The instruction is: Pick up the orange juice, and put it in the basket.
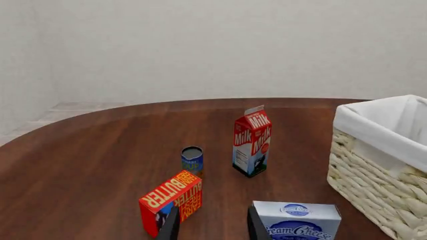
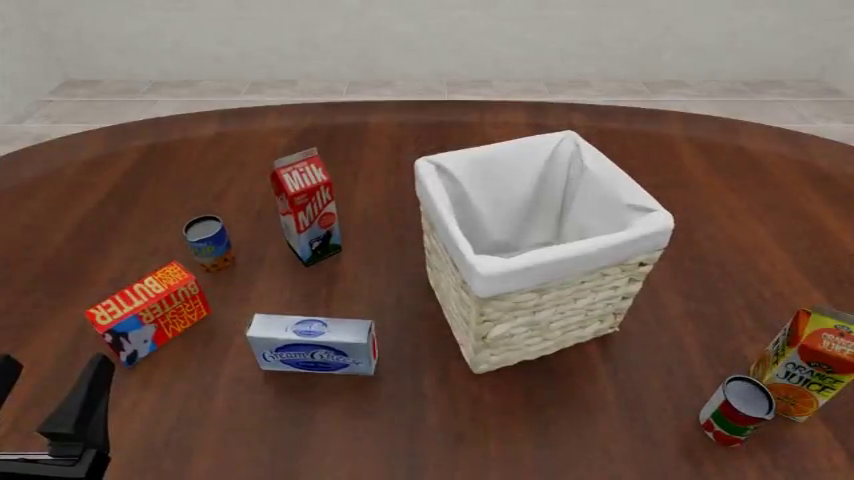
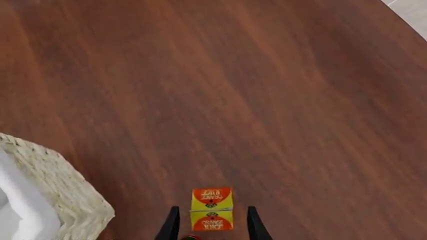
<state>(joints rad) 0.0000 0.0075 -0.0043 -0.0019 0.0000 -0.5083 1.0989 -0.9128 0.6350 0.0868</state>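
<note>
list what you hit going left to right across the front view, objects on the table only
butter box → blue can → cream cheese → basket → red can → orange juice. The milk carton overlaps the cream cheese's span, so I left it out.

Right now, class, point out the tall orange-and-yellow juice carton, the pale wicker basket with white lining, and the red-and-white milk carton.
orange juice carton (image 2: 810, 365): front view, its front face.
wicker basket (image 2: 547, 308): front view, its woven near wall.
milk carton (image 2: 308, 212): front view, its printed front.

The orange juice (image 3: 212, 209) sits directly below the right gripper (image 3: 212, 226), between its spread fingers, with the basket (image 3: 63, 192) to its left. Ahead of the left gripper (image 1: 212, 223) lie the butter box (image 1: 171, 201) and cream cheese box (image 1: 295, 220).
</note>
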